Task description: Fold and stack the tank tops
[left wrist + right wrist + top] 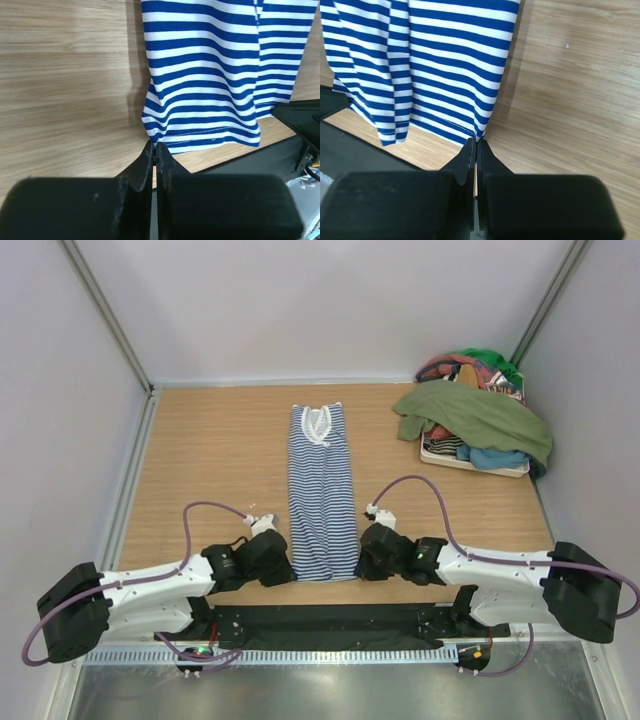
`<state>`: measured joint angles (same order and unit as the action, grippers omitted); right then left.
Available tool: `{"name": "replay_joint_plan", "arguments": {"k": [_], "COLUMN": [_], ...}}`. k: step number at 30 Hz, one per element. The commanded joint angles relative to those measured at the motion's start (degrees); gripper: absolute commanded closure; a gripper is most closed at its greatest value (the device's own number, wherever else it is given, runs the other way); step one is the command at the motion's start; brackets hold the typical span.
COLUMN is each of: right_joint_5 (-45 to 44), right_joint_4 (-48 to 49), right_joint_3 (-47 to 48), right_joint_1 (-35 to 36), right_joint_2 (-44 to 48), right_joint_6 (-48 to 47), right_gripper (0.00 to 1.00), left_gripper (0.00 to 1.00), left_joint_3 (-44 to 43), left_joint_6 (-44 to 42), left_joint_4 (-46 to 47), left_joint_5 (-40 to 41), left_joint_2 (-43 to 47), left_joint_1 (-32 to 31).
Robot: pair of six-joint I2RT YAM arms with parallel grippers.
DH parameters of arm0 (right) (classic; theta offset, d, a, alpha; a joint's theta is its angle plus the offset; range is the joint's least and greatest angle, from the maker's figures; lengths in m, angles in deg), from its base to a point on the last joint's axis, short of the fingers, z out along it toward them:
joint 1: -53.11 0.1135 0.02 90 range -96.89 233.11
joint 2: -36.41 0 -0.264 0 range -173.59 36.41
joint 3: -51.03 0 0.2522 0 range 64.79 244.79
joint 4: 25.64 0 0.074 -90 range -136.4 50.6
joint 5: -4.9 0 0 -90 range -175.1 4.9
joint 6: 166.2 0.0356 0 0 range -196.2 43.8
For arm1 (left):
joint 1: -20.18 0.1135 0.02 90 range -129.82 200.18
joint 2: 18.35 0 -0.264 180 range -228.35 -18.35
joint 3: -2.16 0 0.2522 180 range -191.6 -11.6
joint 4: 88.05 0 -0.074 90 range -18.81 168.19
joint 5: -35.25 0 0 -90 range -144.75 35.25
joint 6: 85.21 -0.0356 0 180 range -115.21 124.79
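The striped tank top (pixel 322 490), navy and white, lies folded into a long narrow strip down the middle of the wooden table, neck end far from me. My left gripper (pixel 288 568) is shut on its near left hem corner; in the left wrist view the fingertips (pixel 154 146) meet right at the cloth (pixel 205 75). My right gripper (pixel 360 566) is shut on the near right hem corner, its tips (pixel 477 141) pinching the edge of the stripes (pixel 435 65). The olive green tank top (pixel 480 415) is draped over a pile at the back right.
A white tray (pixel 478 468) at the back right holds a heap of mixed clothes under the green top. A black mat (pixel 330 625) runs along the near edge between the arm bases. Grey walls close in the table on three sides.
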<state>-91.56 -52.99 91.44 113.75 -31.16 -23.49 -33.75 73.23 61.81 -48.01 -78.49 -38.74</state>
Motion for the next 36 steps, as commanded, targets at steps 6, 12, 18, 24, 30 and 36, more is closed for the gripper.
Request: {"name": "replay_joint_plan", "arguments": {"k": [6, 12, 18, 24, 30, 36], "right_joint_5": [-0.40, -4.43, -11.20, -12.97, -9.28, -6.29], "right_joint_4": [-7.32, -12.15, -14.37, -12.79, -10.85, -10.15], "right_joint_3": [3.75, 7.79, 14.73, 20.10, 24.14, 28.10], "right_joint_1": [0.35, 0.35, -0.44, -2.98, -9.83, -16.34], "right_joint_2": [8.85, 10.35, 5.00, -1.50, -5.37, -9.15], "right_joint_6": [-0.24, -1.99, -6.12, -10.16, -14.20, -17.37], "right_gripper": [0.99, 0.99, 0.99, 0.99, 0.99, 0.99], "left_gripper": [1.00, 1.00, 1.00, 1.00, 1.00, 1.00], "left_joint_3": [-4.56, -9.56, -16.77, -20.20, -23.98, -28.99], "left_joint_6": [1.43, 0.38, -4.01, -8.85, -12.98, -16.94], "left_joint_4": [-9.00, -13.57, -17.45, -17.46, -17.02, -16.14], "left_joint_5": [1.86, 5.11, 8.46, 6.18, 3.37, 1.17], "left_joint_2": [7.93, 8.73, 3.81, 0.99, -1.91, -7.26], "left_joint_1": [-2.52, -2.87, -0.33, 6.17, 11.71, 16.90]}}
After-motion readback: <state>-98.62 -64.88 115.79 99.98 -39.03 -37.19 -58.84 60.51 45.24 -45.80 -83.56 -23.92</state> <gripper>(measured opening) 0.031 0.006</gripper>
